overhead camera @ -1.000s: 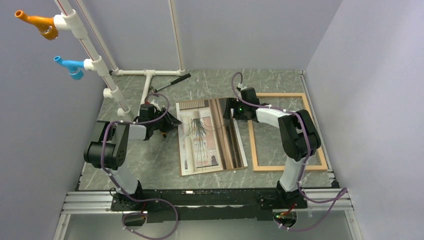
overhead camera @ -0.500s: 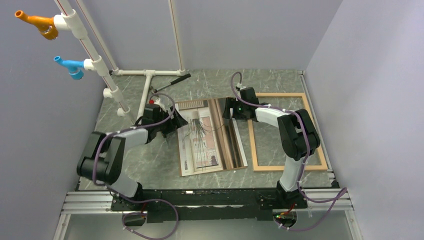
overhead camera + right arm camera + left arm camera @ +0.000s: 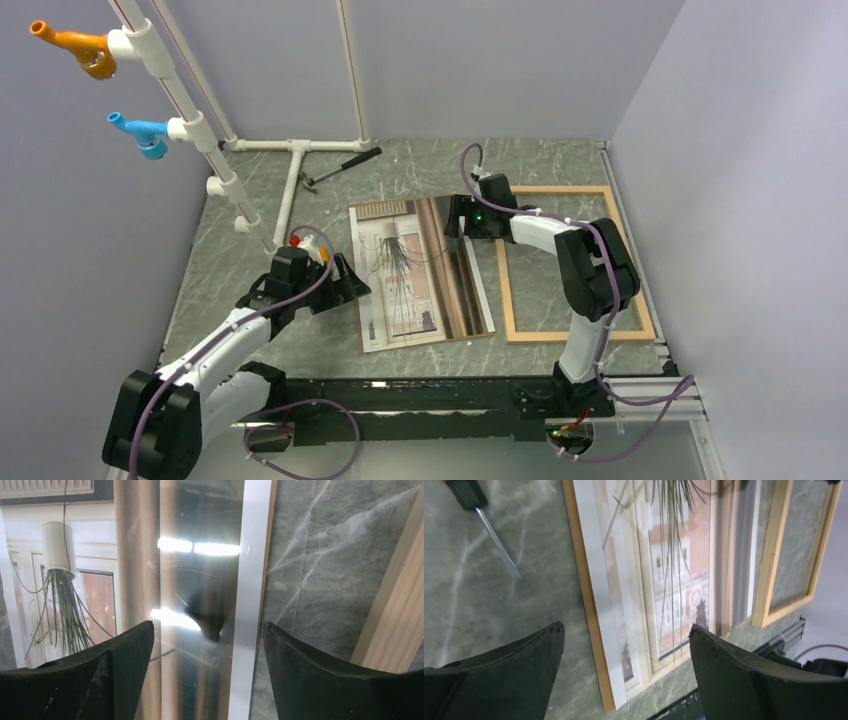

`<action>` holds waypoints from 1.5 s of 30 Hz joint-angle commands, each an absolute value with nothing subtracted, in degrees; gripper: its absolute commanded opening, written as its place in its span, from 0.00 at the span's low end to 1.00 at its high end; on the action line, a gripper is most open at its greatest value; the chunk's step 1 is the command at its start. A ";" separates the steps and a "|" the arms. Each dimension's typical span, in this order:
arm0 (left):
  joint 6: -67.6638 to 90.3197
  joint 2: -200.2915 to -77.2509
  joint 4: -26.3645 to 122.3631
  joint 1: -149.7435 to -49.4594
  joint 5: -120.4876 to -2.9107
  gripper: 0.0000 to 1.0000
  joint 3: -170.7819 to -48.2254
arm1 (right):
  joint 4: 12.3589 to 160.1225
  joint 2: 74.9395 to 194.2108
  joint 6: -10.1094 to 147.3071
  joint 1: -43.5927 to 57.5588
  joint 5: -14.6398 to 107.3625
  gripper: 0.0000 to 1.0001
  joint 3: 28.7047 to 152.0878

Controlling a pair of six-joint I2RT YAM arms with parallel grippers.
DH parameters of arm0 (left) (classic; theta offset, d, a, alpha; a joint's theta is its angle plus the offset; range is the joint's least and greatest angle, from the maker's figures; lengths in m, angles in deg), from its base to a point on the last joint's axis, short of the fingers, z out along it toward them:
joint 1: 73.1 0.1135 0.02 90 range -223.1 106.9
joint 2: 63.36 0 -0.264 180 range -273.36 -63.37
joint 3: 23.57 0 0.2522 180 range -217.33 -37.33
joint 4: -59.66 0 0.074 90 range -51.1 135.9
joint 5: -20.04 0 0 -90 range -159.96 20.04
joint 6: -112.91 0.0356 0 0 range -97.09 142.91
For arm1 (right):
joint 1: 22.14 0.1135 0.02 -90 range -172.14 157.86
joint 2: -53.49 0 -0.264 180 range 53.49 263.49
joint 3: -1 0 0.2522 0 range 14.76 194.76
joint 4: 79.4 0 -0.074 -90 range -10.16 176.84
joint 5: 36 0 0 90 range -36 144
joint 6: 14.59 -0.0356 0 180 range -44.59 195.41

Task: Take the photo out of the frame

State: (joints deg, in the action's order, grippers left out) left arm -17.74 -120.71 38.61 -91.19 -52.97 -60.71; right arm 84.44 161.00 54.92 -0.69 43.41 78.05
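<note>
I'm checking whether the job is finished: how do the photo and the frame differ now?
The photo is a solid glossy sheet with a printed picture and glare; the frame is only a light wood border with table showing through. The photo lies skewed at the centre; the frame sits squarer, to its right. Both lie on the table, side by side, the photo outside the frame.

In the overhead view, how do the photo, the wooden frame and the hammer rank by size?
1. The frame and the photo: nearly alike, frame perhaps slightly bigger.
2. The hammer: clearly smallest.
</note>
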 commanded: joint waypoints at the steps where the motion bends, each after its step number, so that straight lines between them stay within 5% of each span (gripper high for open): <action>1: -18.38 -119.04 37.09 -91.93 -49.09 0.96 -60.72 | 76.98 158.81 54.53 0.38 42.37 0.82 77.50; 8: -16.19 -125.69 36.91 -92.00 -47.89 0.98 -65.17 | 72.88 151.27 55.75 -0.40 45.49 0.87 75.32; 21: -14.82 -140.14 41.90 -92.42 -52.62 0.97 -69.88 | 73.24 154.53 57.84 -1.06 46.09 0.94 72.68; 32: -13.83 -147.63 41.52 -96.06 -58.98 0.83 -71.10 | 80.45 150.90 53.18 -3.91 33.80 0.84 67.60; 45: -14.14 -145.53 42.11 -96.12 -60.34 0.81 -69.28 | 86.04 144.47 48.04 -7.21 21.17 0.77 63.89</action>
